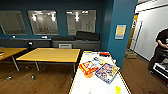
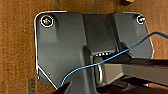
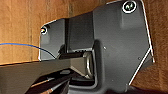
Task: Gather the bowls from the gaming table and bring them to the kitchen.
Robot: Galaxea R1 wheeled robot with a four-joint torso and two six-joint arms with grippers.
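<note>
Head view: gaming table (image 1: 82, 85), white-topped with yellow-tan rim, running from the lower edge toward the blue pillar (image 1: 119, 30). On it, two colourful board-game boxes (image 1: 100, 69) lying flat and touching; orange bowl (image 1: 88, 74) just beside the nearer box's corner; small yellow object (image 1: 117, 89) near the lower edge. Plain wooden tables (image 1: 51, 55) to the left on a wooden floor (image 1: 50, 80). Person (image 1: 161, 50) at far right. Wrist views: state of either hand cannot be told.
</note>
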